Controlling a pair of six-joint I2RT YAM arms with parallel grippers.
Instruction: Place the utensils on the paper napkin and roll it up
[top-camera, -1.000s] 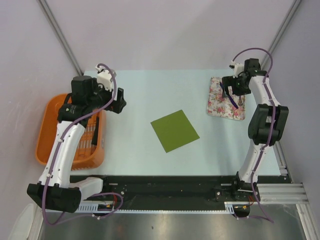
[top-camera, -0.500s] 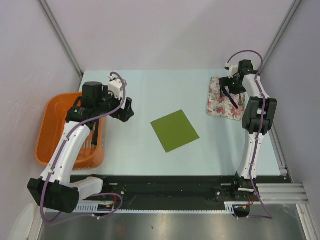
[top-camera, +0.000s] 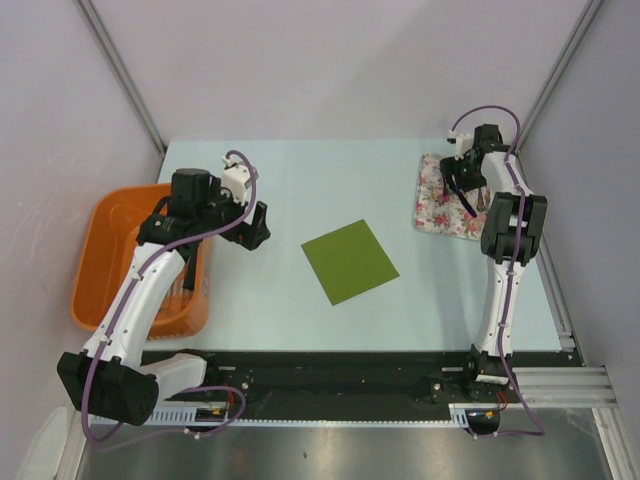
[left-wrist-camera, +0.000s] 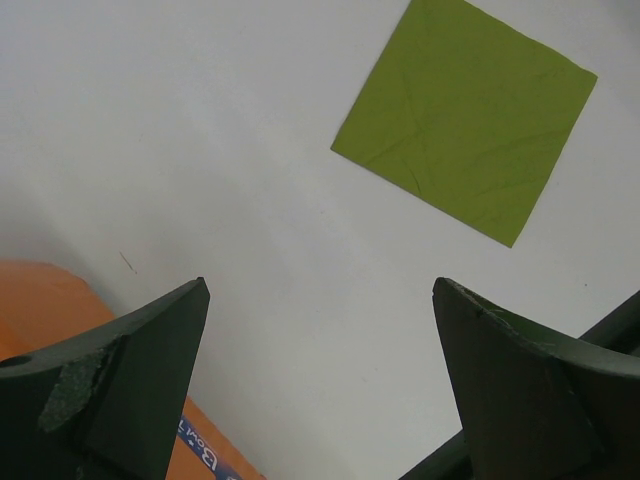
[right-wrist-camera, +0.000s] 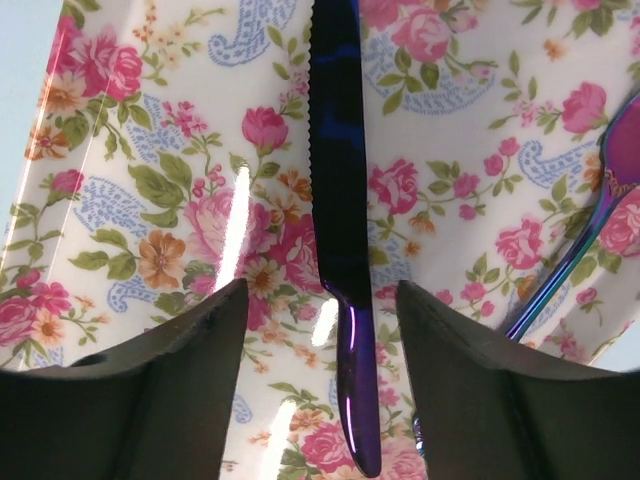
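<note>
Left fingers (left-wrist-camera: 130, 380) have moved slightly from beside the orange basket (top-camera: 100, 240) toward mid-bench (top-camera: 280, 180), spread wide and empty. Right fingers (right-wrist-camera: 150, 400) have dropped to straddle, without touching, the glossy serrated purple knife (right-wrist-camera: 335, 200) on the floral pad (right-wrist-camera: 150, 220) (bench's far right corner); the thin, creased green napkin (top-camera: 349, 261) lies flat mid-bench.

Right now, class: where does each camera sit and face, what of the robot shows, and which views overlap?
Top external: above and behind the bases, facing down on the table; both arms show.
Left wrist: on the left arm, facing down at the paper napkin; its fingers show.
Right wrist: facing down at the knife on the floral pad; its fingers show.
Shared: top and left wrist both see the paper napkin.
</note>
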